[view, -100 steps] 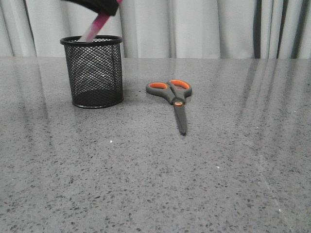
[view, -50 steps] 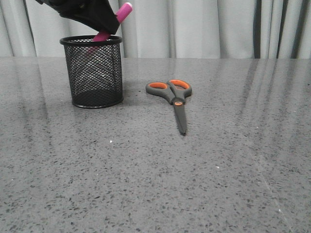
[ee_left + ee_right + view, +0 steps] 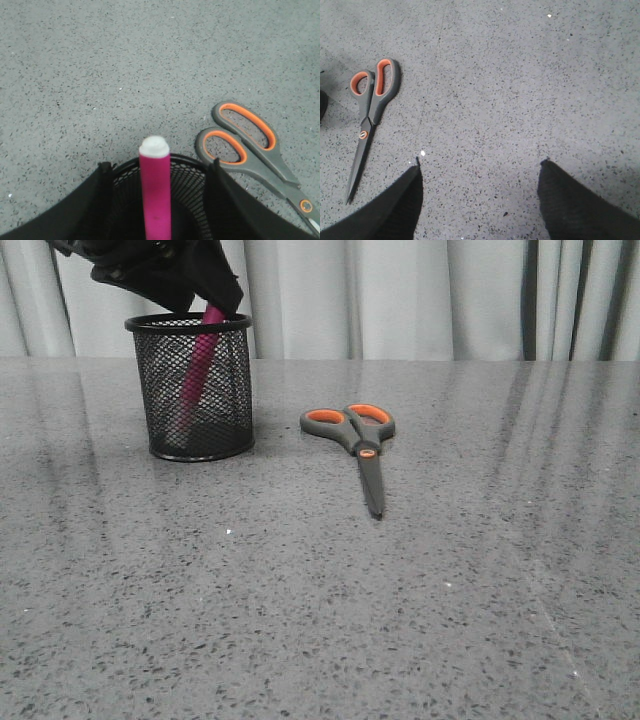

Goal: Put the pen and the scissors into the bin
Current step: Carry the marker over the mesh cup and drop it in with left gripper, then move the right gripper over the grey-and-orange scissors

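Observation:
The black mesh bin stands at the back left of the table. The magenta pen leans inside it, its top just above the rim. My left gripper hovers right over the bin. In the left wrist view it is open, its fingers spread to either side of the bin's rim and clear of the pen with its white tip. The scissors lie flat to the right of the bin, blades toward the front; they also show in the left wrist view. My right gripper is open and empty above bare table, the scissors off to one side.
The grey speckled tabletop stretches wide in front of and to the right of the scissors. Pale curtains hang behind the table's far edge.
The pen has dropped from my left gripper down into the bin and now leans inside it. The left gripper has opened and sits lower over the rim. The scissors have not moved.

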Tool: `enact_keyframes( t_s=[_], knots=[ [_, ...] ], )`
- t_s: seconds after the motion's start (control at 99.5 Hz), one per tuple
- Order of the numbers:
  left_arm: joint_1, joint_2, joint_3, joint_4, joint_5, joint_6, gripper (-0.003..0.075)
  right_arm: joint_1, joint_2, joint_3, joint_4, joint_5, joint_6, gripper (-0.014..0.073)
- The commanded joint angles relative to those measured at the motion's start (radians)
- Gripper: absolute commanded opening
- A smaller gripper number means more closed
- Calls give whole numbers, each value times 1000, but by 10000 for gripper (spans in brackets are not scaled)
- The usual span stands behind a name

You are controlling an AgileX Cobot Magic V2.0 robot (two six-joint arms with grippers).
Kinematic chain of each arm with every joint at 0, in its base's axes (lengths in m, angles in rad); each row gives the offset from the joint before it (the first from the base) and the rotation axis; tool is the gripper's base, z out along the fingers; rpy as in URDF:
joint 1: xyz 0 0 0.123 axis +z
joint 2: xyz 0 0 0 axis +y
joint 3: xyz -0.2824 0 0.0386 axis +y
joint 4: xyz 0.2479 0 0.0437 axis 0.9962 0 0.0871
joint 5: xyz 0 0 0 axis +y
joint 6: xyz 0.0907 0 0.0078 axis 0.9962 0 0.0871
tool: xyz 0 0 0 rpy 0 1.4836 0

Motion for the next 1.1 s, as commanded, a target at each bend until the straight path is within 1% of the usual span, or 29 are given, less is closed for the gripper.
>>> enact_keyframes(
  t_s=[0.0,0.171,0.271,0.412,0.482,0.553,0.603,0.623,0.673,0.683,0.774,0.844,0.965,1.085],
  knots=[
    [2,-63,-43,-30,-55,3,403,-5,0,-36,9,-55,-12,443],
    [3,-155,-85,-9,-66,3,403,-5,0,-36,9,-59,-12,443],
    [21,-215,-103,8,-68,3,397,-5,0,-36,9,-61,-12,443],
    [77,-291,-103,10,-53,3,342,-5,0,-36,9,-61,-12,443],
    [114,-323,-103,10,-22,3,281,-5,0,-36,9,-61,-12,443],
    [149,-352,-103,10,21,3,194,-5,0,-36,9,-59,-12,443],
    [172,-371,-103,10,49,3,106,-5,0,-36,9,-57,-12,443],
    [181,-379,-101,10,57,3,82,-5,0,-36,9,-56,-12,443],
    [198,-397,-96,10,69,3,-18,-5,0,-36,9,-56,-12,443],
    [203,-400,-96,10,69,3,-23,-5,0,-36,9,-56,-12,443],
    [225,-433,-83,10,67,3,-22,-5,0,-36,9,-47,-12,443],
    [233,-461,-57,8,37,3,-22,-5,0,-36,9,-43,-12,443],
    [235,-522,19,6,-54,0,-22,-5,0,-36,9,-43,-12,443],
    [235,-595,140,6,-172,-4,-22,-5,0,-36,9,-37,-12,443]
  ],
)
